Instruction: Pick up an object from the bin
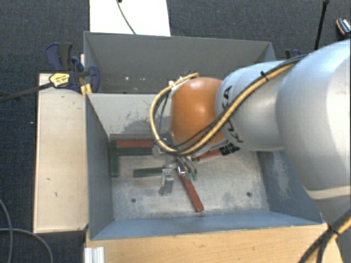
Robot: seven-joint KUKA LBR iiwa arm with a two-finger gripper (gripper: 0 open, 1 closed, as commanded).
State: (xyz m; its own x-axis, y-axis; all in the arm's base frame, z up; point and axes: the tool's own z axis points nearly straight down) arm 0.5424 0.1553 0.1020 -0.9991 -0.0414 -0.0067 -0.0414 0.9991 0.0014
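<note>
Risk: gripper (175, 175) low between red stick (193, 195) and dark bar (147, 172), can't tell if it's spread or pinching, so it may shove both and lift neither.

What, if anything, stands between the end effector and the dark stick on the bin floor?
Nothing visible does: the end effector hangs at one end of the dark stick; a reddish-brown stick lies on the other side.
</note>
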